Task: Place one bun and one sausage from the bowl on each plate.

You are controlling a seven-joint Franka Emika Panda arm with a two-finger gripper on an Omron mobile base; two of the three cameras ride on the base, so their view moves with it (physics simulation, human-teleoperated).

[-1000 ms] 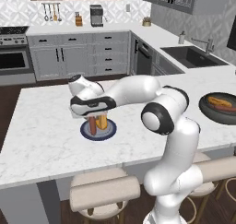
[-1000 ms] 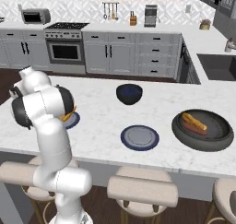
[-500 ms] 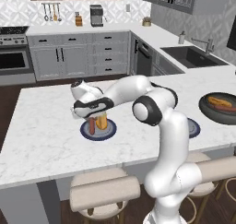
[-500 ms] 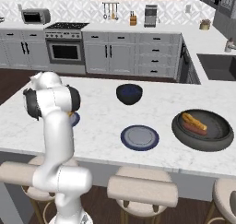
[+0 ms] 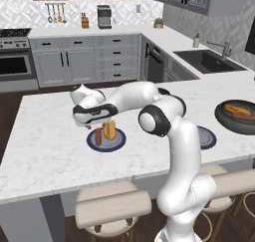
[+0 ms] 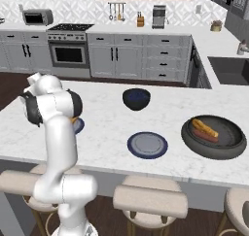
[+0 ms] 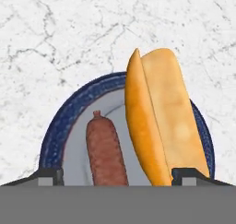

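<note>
since one plate (image 7: 64,126) already carries a bun (image 7: 163,121) and a sausage (image 7: 105,151), the second plate (image 6: 147,145) waits bare; the bowl (image 6: 214,137) holds more; pincer (image 7: 119,176) wide, empty.

The white arm is seen rising from the lower right of the left base view, where it is bent at a dark elbow joint and stretched out leftward over the tabletop (image 5: 45,146), roughly level. The wrist is turned downward at its far end, so the end effector (image 5: 105,126) is pointed at the surface below. In the right base view the arm is stood upright at the left, with its upper links folded back on themselves. In the hand view the two dark fingertips (image 7: 50,176) are seen set wide apart at the bottom edge, and nothing is gripped between them.
</note>
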